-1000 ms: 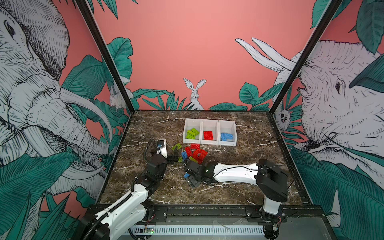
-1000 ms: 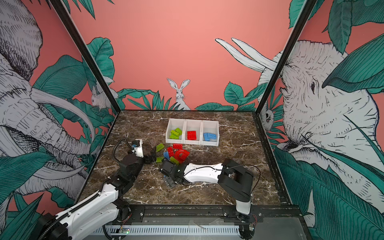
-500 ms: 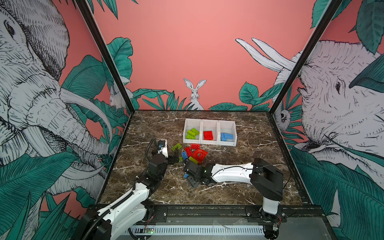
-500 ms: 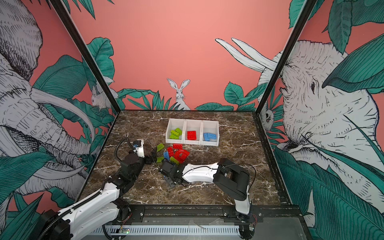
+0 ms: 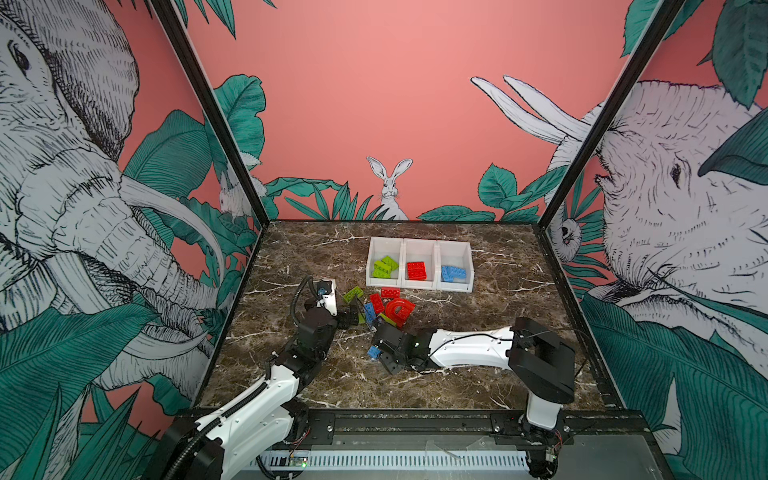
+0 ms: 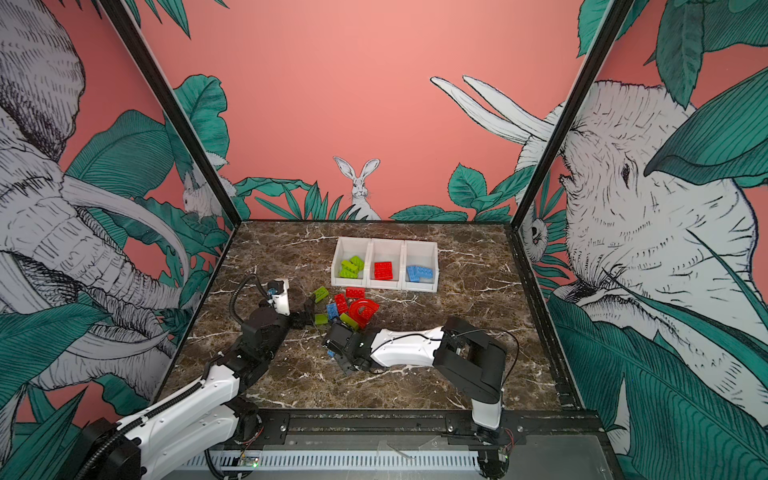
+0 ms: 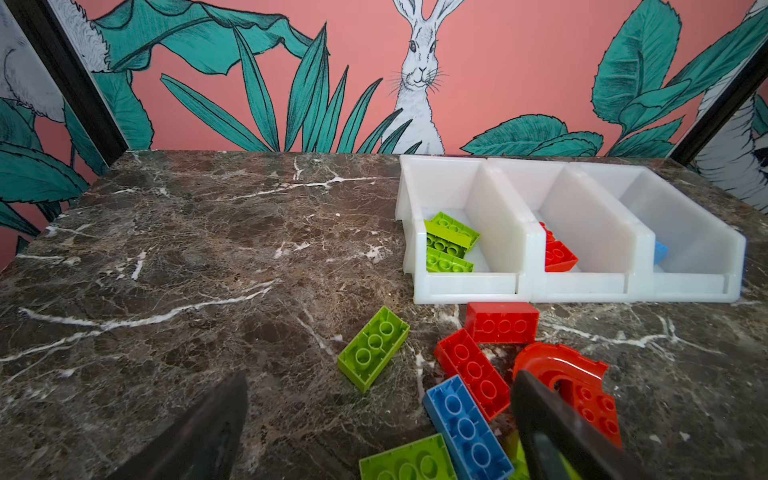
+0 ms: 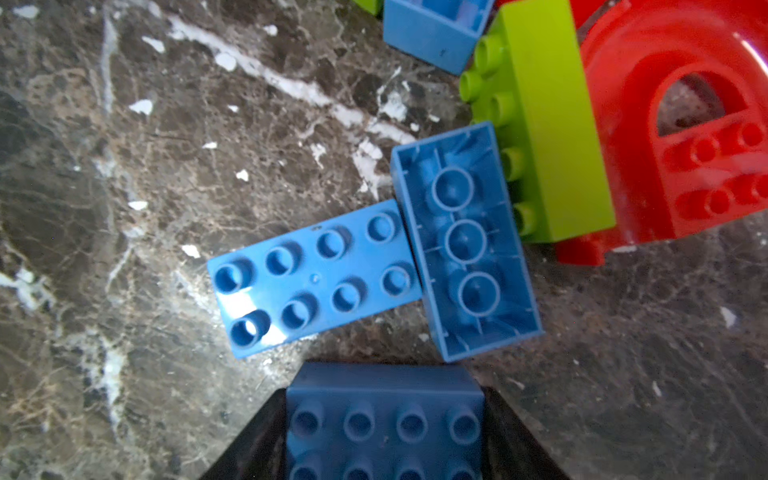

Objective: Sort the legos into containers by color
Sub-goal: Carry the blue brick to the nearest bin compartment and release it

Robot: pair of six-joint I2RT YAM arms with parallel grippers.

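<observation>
On the brown marble tabletop (image 5: 478, 328), a blue studded plastic brick (image 8: 384, 415) is being clamped by the right gripper (image 8: 384, 440) for binning; the left gripper (image 7: 374, 419) is being held wide open, empty, beside loose legos (image 5: 377, 302) near the white containers (image 5: 419, 286).

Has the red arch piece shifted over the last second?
No. The red arch piece lies where it did, just in front of the containers, in both top views.
</observation>
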